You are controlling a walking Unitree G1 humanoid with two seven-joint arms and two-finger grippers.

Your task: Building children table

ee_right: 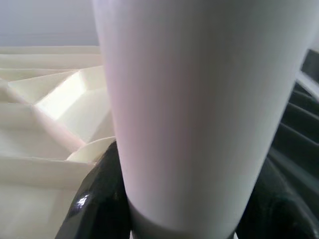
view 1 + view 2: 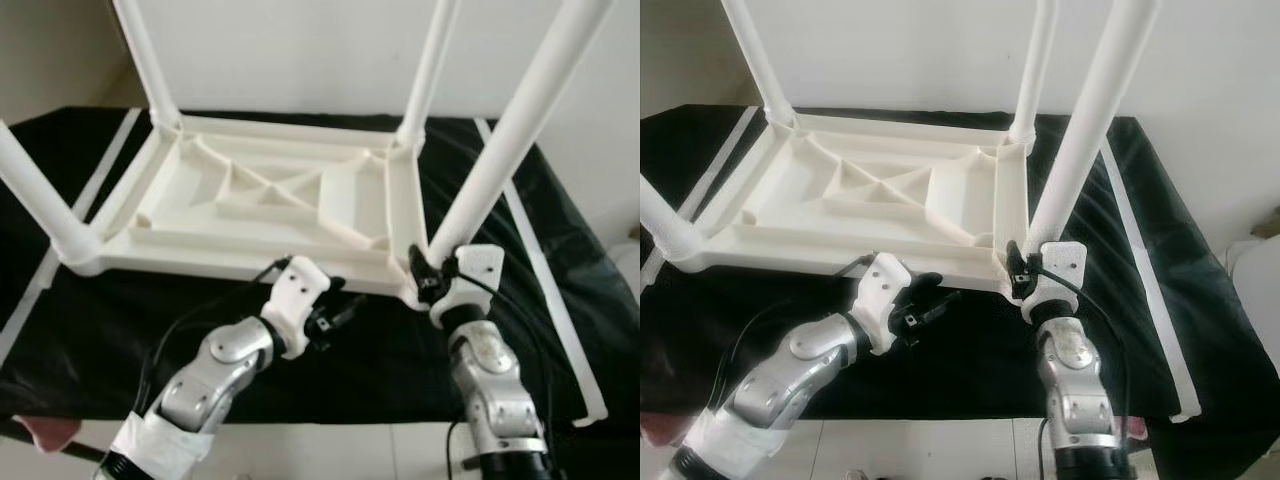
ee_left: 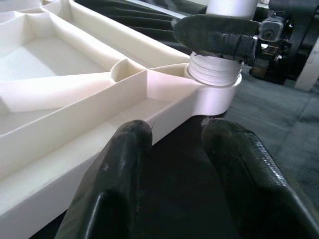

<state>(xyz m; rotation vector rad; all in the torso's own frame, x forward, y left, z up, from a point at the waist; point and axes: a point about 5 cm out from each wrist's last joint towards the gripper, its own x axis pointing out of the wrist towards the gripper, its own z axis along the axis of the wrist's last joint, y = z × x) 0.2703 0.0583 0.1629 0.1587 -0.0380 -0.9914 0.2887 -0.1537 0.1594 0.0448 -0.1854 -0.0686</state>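
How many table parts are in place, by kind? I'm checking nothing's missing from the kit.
White tabletop, lying upside down: 1
White legs standing in its corner sockets: 4 (near-right leg held by the right pincer; the left pincer holds none)
Total: 5

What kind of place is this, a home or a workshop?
Probably a plain room indoors, set up for assembly; home or workshop, I cannot tell. An upturned white table top lies on a black cloth before a bare white wall.
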